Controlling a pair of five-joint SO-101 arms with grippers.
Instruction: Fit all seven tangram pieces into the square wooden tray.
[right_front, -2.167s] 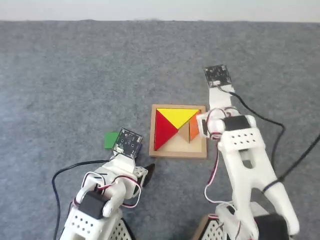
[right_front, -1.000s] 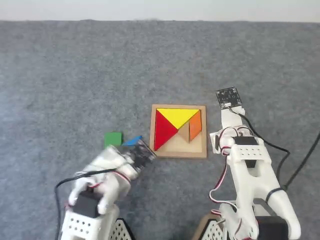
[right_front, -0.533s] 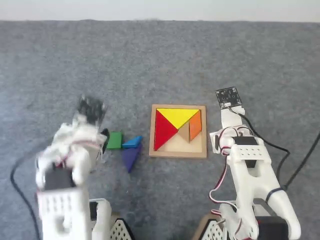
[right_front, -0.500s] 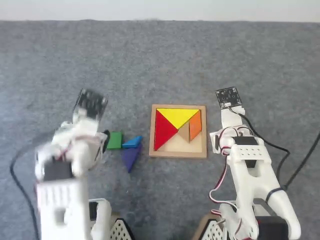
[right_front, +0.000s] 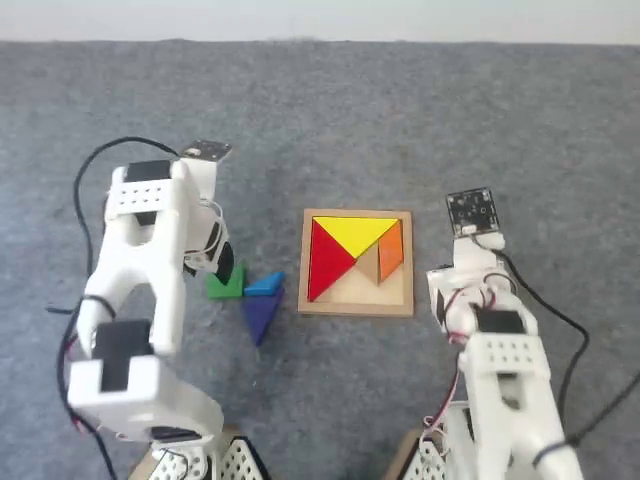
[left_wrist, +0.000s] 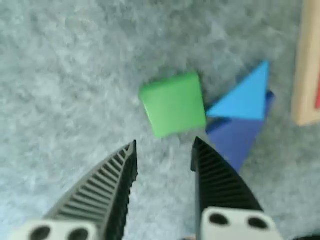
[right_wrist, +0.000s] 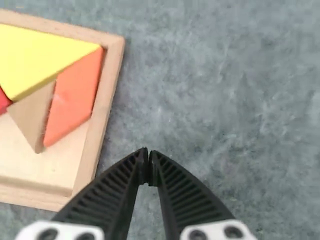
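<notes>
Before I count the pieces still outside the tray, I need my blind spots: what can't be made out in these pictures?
High view: the green square is partly covered by the left arm.
Left wrist view: the dark blue triangle is partly hidden by the light blue triangle and the left gripper.
Right wrist view: the wooden tray is cut off by the picture's edge.

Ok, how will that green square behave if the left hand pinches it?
The green square looks like a stiff, flat block, so it probably won't bend or roll. Its smooth sides might slip in the open left hand. A push would likely shove the light blue triangle beside it too.
</notes>
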